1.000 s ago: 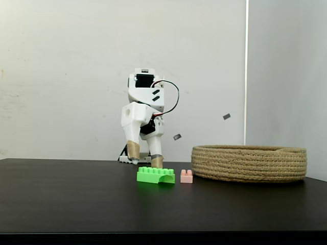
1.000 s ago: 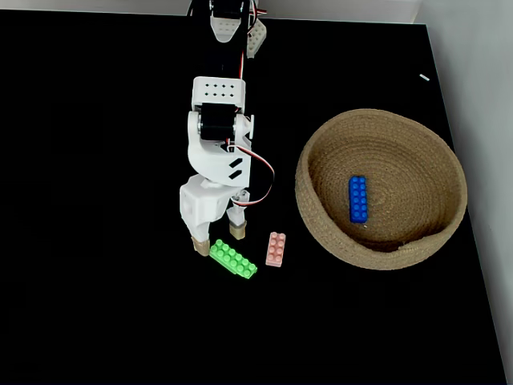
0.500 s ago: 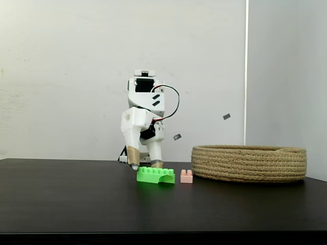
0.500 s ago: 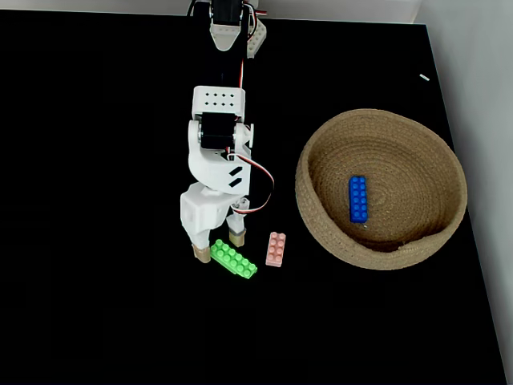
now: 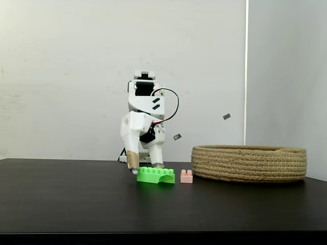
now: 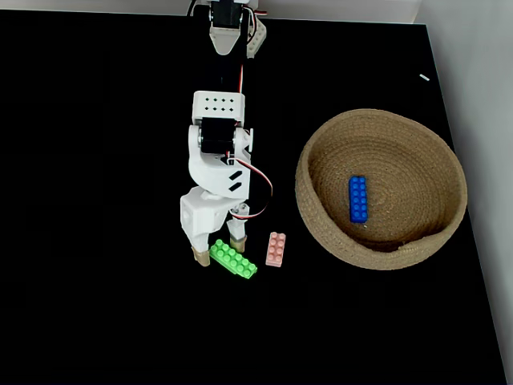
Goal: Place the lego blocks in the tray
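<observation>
The fingers [image 6: 218,251] are spread open and reach down to the black counter [image 6: 96,305]; one end of the green block [image 6: 233,259] sits between them; the pink block [image 6: 276,249] lies just beside, to the right in the top-down fixed view; the blue block [image 6: 357,199] rests in the tray [image 6: 321,233], farther right.

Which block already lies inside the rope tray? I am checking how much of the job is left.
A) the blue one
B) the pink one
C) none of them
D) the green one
A: in the fixed view from above, the blue block lies on the floor of the tray, while the green block and the pink block sit on the black table outside it, by the gripper.
</observation>
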Controlling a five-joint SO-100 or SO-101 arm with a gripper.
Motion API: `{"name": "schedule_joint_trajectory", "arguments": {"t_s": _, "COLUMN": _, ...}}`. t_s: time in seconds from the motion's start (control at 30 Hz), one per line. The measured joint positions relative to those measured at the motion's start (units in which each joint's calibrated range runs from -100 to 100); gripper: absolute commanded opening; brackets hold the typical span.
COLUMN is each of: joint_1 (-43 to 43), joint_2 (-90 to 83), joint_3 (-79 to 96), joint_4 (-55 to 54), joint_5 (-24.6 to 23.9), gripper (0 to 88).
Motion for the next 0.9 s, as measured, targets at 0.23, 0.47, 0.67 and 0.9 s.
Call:
{"name": "schedule_joint_trajectory", "arguments": {"t_s": 0.23, "joint_1": -0.2, "joint_2": 0.6, "joint_3": -0.3, "joint_4": -0.5, "joint_5": -1.6, "gripper": 5.4}}
{"name": "schedule_joint_trajectory", "arguments": {"t_s": 0.47, "joint_1": -0.1, "joint_2": 0.6, "joint_3": -0.2, "joint_4": -0.5, "joint_5": -2.3, "gripper": 0.0}}
{"name": "schedule_joint_trajectory", "arguments": {"t_s": 0.67, "joint_1": -0.3, "joint_2": 0.6, "joint_3": 0.5, "joint_4": -1.8, "joint_5": -2.7, "gripper": 0.0}}
{"name": "schedule_joint_trajectory", "arguments": {"t_s": 0.9, "joint_1": -1.6, "joint_2": -3.3, "joint_3": 3.2, "joint_4": -1.5, "joint_5": -4.3, "gripper": 0.0}}
